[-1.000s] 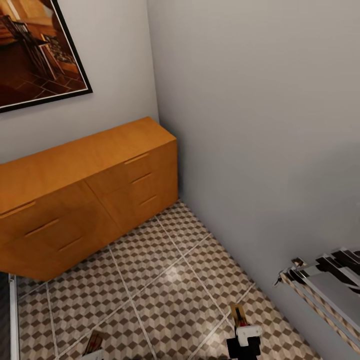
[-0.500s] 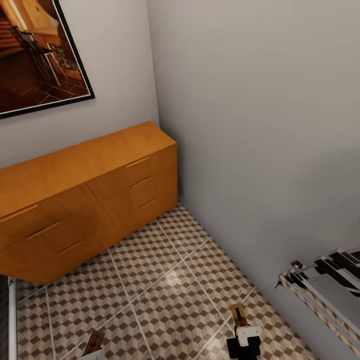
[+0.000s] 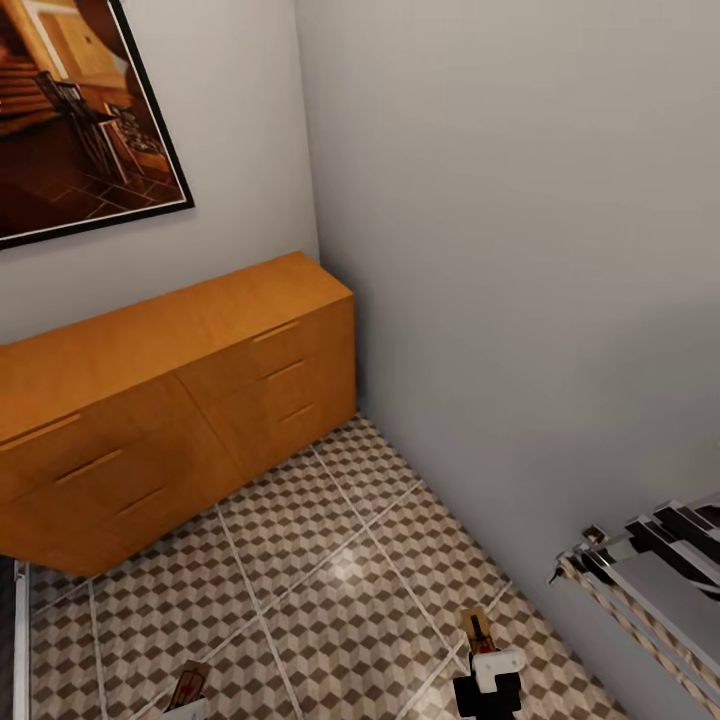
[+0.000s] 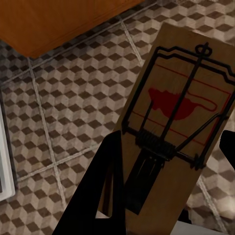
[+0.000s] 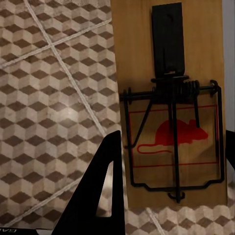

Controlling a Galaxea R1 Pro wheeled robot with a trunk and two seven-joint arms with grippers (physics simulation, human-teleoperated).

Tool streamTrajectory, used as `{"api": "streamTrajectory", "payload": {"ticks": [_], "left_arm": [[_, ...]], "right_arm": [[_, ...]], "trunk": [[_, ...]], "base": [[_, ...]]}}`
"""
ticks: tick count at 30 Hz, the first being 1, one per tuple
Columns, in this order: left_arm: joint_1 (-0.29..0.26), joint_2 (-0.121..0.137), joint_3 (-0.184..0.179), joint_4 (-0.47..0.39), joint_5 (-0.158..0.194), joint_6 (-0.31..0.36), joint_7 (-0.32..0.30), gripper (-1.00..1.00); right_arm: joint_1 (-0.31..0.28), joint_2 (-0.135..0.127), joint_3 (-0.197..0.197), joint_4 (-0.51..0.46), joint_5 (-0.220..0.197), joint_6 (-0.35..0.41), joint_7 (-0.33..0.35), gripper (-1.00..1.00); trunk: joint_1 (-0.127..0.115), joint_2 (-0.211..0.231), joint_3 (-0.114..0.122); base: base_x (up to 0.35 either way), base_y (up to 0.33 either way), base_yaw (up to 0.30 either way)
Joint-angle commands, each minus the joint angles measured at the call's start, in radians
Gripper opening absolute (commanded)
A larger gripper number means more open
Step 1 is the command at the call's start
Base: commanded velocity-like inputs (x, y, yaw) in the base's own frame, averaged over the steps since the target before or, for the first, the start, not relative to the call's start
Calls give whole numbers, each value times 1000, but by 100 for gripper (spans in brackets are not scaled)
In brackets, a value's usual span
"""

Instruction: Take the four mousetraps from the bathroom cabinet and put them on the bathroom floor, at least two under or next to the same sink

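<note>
Head view, left and centre: orange-brown cabinet [image 3: 170, 400] against the wall, drawer fronts all flush, beneath a framed picture [image 3: 80, 110] at upper left. Lower half: bathroom floor [image 3: 330, 570] in cube-pattern tiles with pale grout lines. Lower right: striped metal rack [image 3: 640, 580] beside the grey wall [image 3: 520, 250].

Bottom edge, right of centre: right end effector [image 3: 487, 670] clamped on a mousetrap [image 3: 477, 630] projecting up-frame from it. Bottom edge, left: left end effector [image 3: 188, 702], barely in frame, with a second mousetrap [image 3: 187, 685] at its tip.

Left wrist view: left end effector [image 4: 169, 166] closed on its mousetrap [image 4: 181, 117], wire bar and red mark facing the camera, tiles and cabinet corner [image 4: 54, 19] behind.

Right wrist view: right end effector [image 5: 169, 169] gripping its mousetrap [image 5: 169, 98], red mouse print visible, above the tiled floor [image 5: 54, 107].
</note>
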Motion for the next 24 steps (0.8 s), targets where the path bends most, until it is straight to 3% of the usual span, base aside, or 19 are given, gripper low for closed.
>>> {"api": "streamTrajectory", "payload": {"ticks": [1, 24], "left_arm": [[-1, -1, -6, 2, -6, -1, 12, -100], [-1, -2, -6, 1, -6, -1, 11, -100]], "right_arm": [[0, 0, 8, 0, -3, -1, -9, -100], [-1, 0, 10, 0, -2, 1, -8, -100]], "trunk": [[1, -2, 0], [1, -2, 37]], "base": [[0, 0, 0], [0, 0, 0]]}}
